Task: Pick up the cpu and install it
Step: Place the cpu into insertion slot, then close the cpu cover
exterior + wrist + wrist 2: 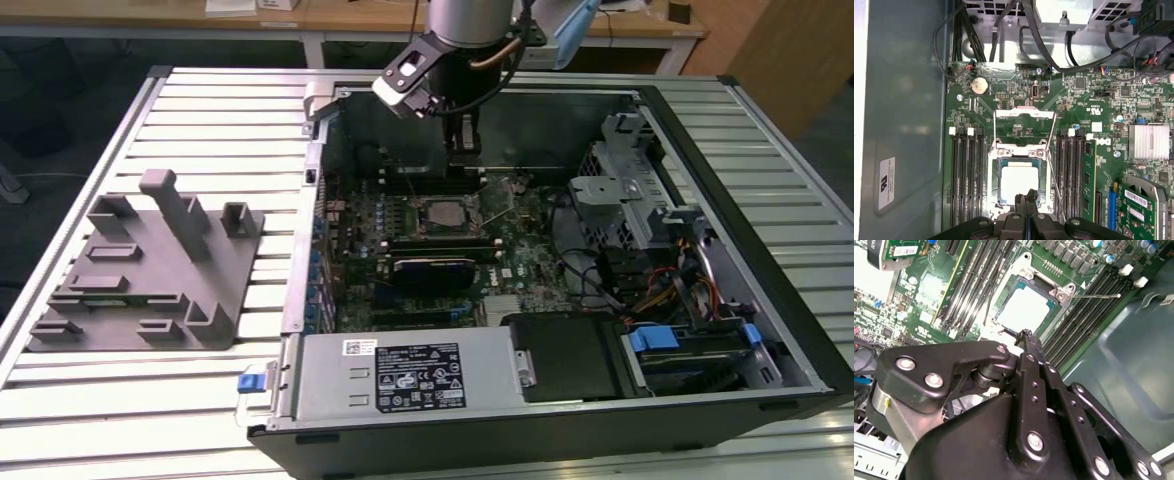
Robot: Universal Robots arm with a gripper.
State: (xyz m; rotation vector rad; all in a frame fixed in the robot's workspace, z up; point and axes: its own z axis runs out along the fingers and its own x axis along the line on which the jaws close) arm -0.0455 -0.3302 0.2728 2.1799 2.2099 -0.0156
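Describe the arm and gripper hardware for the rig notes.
The arm is a silvery-grey cylindrical tube, with a pale boxy module at the wrist and a brownish cable looping beside it. The gripper is matt black linkage studded with silver screw heads, tapering to slim black fingers.

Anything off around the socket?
Nothing looks askew. The cpu lies flat and square in the socket. The load plate is swung open and the lever is unlatched. The gripper hangs shut over the cpu's edge, holding nothing.
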